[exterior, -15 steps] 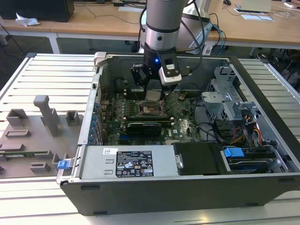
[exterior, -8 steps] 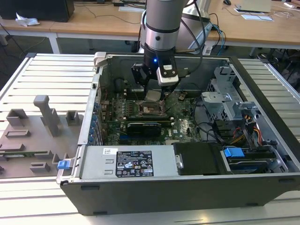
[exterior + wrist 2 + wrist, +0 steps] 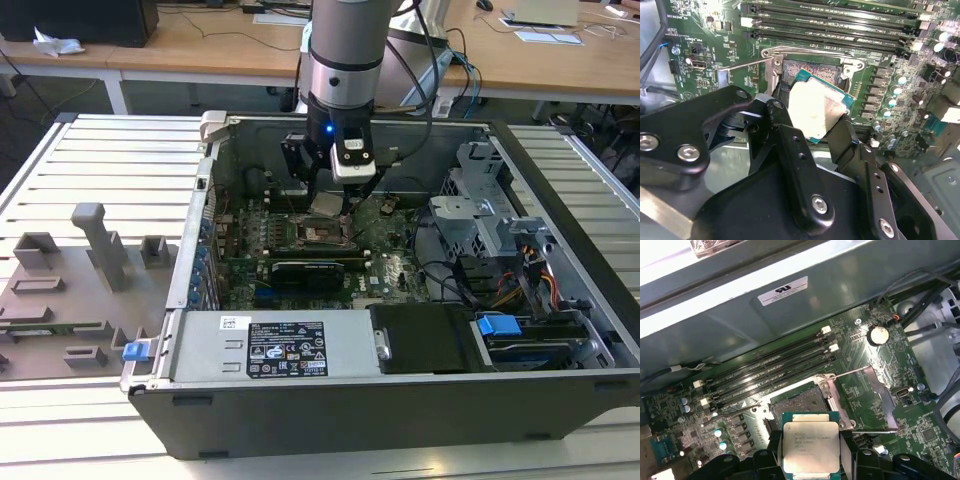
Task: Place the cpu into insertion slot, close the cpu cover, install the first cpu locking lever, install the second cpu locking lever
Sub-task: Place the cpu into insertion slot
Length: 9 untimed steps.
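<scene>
The cpu (image 3: 326, 204) hangs in the gripper (image 3: 328, 198) inside the open computer case (image 3: 300, 410), just above the insertion slot (image 3: 318, 236) in the exterior view.

In the second wrist view the black fingers (image 3: 785, 132) are clamped on two opposite edges of the chip, which hovers over the bare slot and is not yet seated. I cannot tell whether it sits square to the slot.

In the first wrist view the cpu cover (image 3: 871, 400) lies swung open beside the slot, and the thin locking levers (image 3: 852, 372) are unlatched.

The likely trouble is a skewed or off-centre descent. One corner would then land on the rim, and pressing on could bend the slot's contacts. The edge grip could also let the chip slip and drop crooked.
</scene>
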Motion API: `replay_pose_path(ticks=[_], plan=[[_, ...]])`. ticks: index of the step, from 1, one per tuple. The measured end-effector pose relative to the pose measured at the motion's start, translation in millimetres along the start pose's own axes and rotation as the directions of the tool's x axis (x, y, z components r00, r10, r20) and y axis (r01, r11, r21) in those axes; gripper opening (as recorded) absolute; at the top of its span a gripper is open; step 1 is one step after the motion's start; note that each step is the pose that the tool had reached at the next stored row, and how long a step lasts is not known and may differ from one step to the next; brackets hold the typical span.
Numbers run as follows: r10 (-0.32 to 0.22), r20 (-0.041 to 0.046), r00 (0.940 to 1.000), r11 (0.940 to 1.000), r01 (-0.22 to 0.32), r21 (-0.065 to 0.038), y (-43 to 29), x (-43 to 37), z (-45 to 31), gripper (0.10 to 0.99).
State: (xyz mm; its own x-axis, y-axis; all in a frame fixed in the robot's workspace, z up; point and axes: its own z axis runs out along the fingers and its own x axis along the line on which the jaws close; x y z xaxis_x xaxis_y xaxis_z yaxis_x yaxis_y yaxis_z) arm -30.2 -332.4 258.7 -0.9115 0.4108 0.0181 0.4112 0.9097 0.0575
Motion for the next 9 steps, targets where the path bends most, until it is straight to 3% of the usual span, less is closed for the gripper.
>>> replay_pose_path(ticks=[9], plan=[[0.077, 0.0045, 0.9970, 0.9970, -0.077, -0.001, 0.0, 0.0, 0.3, 0.545]])
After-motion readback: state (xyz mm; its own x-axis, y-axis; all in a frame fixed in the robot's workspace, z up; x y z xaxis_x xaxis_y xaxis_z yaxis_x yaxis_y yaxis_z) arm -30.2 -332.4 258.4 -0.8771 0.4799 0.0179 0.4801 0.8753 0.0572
